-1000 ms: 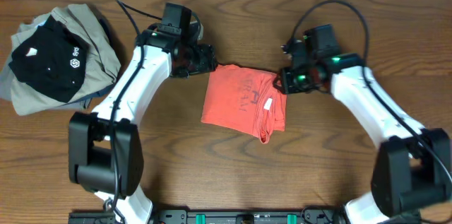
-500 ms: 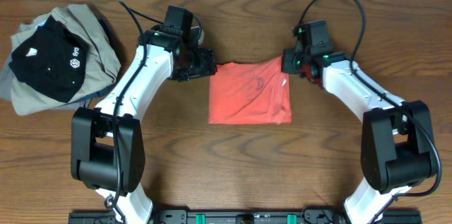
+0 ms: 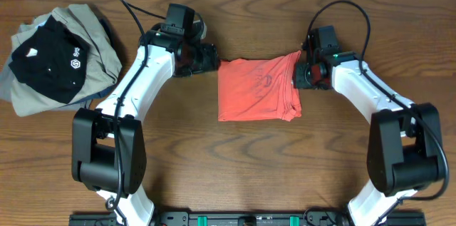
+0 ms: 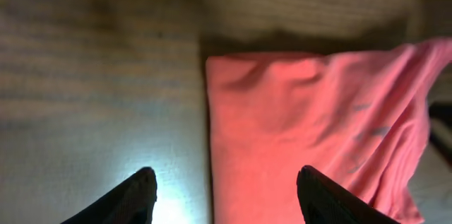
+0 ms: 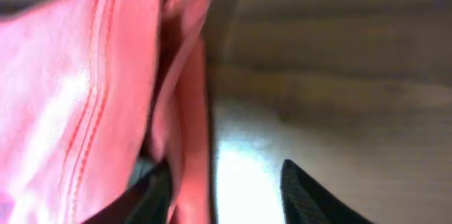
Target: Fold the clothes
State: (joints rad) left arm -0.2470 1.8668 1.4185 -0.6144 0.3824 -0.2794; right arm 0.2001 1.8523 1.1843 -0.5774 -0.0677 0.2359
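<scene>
Reaching inward, left pincer (image 4: 226,174) hangs partly open beside the coral T-shirt (image 3: 256,90) and right pincer closes on its right edge.

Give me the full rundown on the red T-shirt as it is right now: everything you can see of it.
The coral-red T-shirt is soft cloth, folded into a rough rectangle on the wooden table between the arms. Faint lettering shows on its top layer. Its left edge lies straight and flat. Its right edge is bunched in layers, with the upper right corner raised. The left gripper, partly open, sits at the upper left corner. The right gripper is closing, cloth between its fingers.
</scene>
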